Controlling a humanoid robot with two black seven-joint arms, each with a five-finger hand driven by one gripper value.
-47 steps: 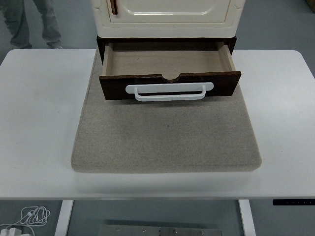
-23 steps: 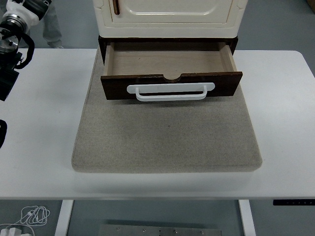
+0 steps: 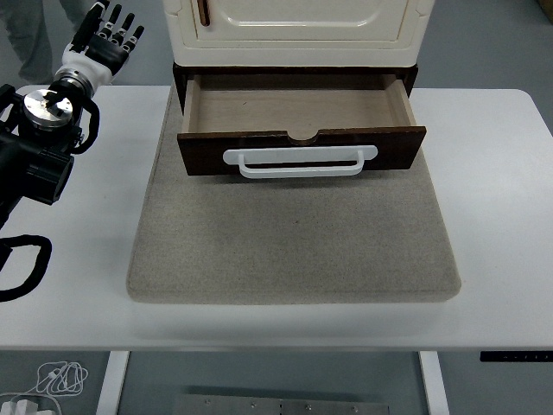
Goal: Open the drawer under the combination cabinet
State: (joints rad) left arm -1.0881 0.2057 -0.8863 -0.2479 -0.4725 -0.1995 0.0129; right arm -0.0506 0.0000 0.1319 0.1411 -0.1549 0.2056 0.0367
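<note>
Your left hand (image 3: 106, 39) is hovering with fingers spread and gripping nothing at the table's (image 3: 69, 251) far left, well apart from the drawer (image 3: 298, 130), which is sitting pulled out under the cabinet (image 3: 298, 26).

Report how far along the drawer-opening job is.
Done, by the look of it: the drawer stands pulled out from under the cabinet, its empty inside showing and its white handle out over the grey mat. In hand: nothing; the left hand hangs open beside the cabinet, apart from the handle. Left: nothing visible.
</note>
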